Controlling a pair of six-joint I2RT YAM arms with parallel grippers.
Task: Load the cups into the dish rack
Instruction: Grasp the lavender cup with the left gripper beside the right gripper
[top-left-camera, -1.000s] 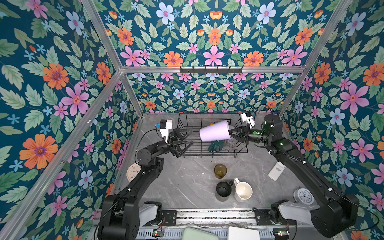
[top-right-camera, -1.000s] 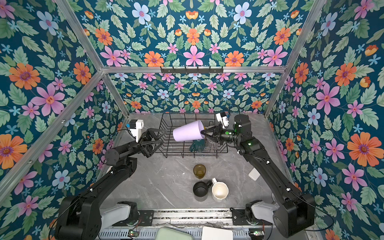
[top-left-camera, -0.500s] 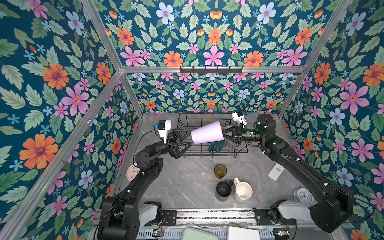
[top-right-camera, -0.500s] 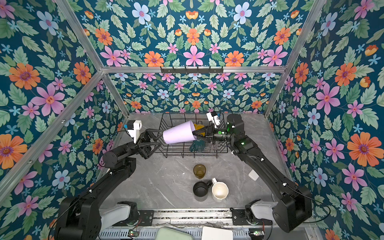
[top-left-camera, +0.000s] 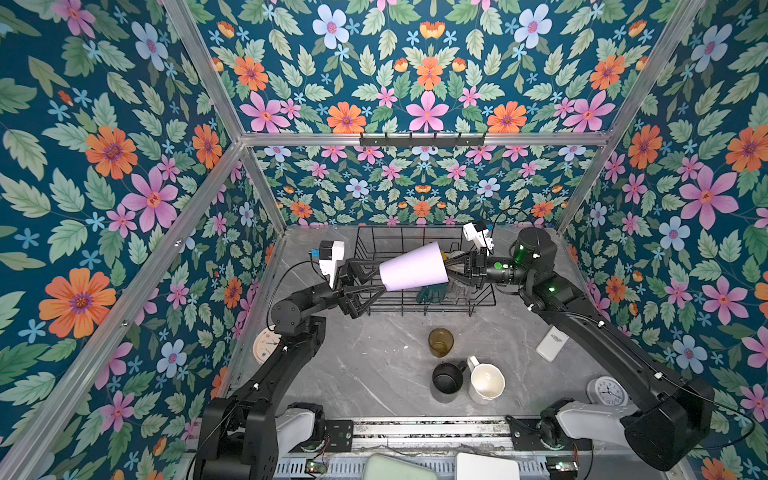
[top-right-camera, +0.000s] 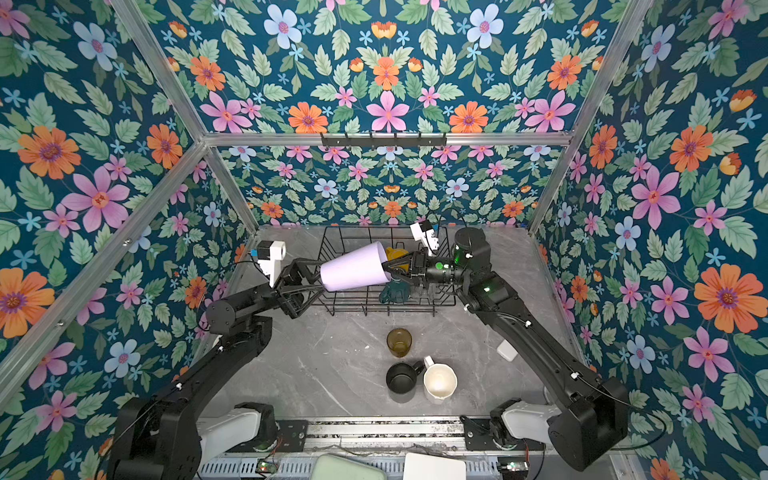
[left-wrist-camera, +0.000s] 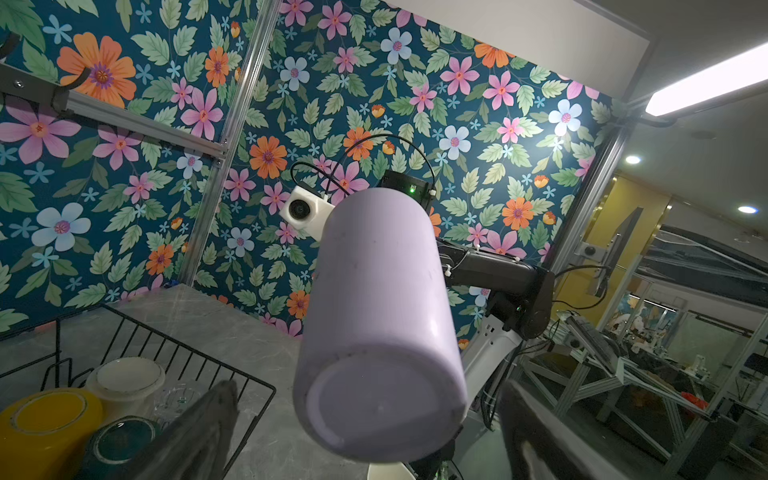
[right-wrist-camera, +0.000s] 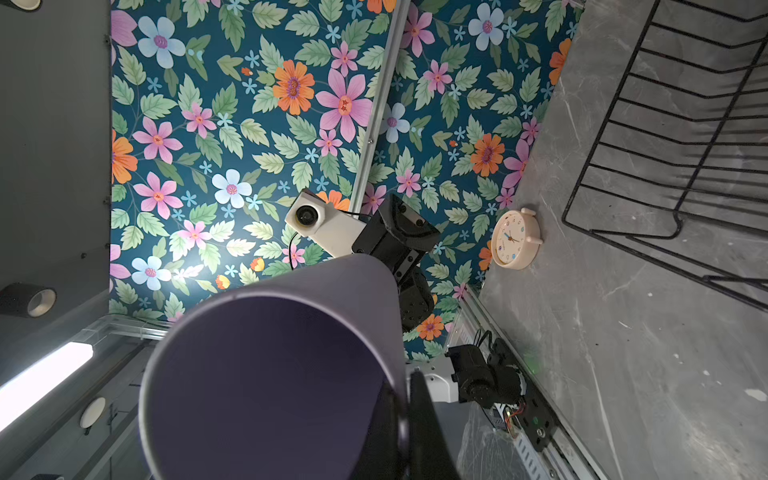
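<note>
**Tumbler carried leftward over the rack**

Vs. 1 s earlier: the lilac tumbler (top-left-camera: 413, 268) and the R arm have shifted left across the dish rack (top-left-camera: 399, 245), bringing the tumbler's base up to the L gripper. L arm and the other cups approx. unchanged.

L gripper (top-left-camera: 372, 276): fingers (left-wrist-camera: 199, 432) spread wide, one on either side of the tumbler's base, gripping nothing. Whether they touch the base can't be judged.

Tumbler: in mid-air above the rack's left-centre, on its side, base toward L arm, mouth toward R arm.

R gripper (top-left-camera: 451, 270): fingers (right-wrist-camera: 428, 424) pinched tight on the rim, one inside the mouth, one outside, carrying the tumbler.

In the rack's right half, all base-up (L wrist view): yellow mug (left-wrist-camera: 45, 419), inverted white mug (left-wrist-camera: 129, 376), dark-green mug (left-wrist-camera: 120, 440), clear glass (left-wrist-camera: 178, 399).

On the tabletop (top-left-camera: 353, 374), in front of the rack, mouths up: amber glass (top-left-camera: 440, 341). Nearer the arm bases, black mug (top-left-camera: 446, 377) just beside white mug (top-left-camera: 486, 382).
</note>
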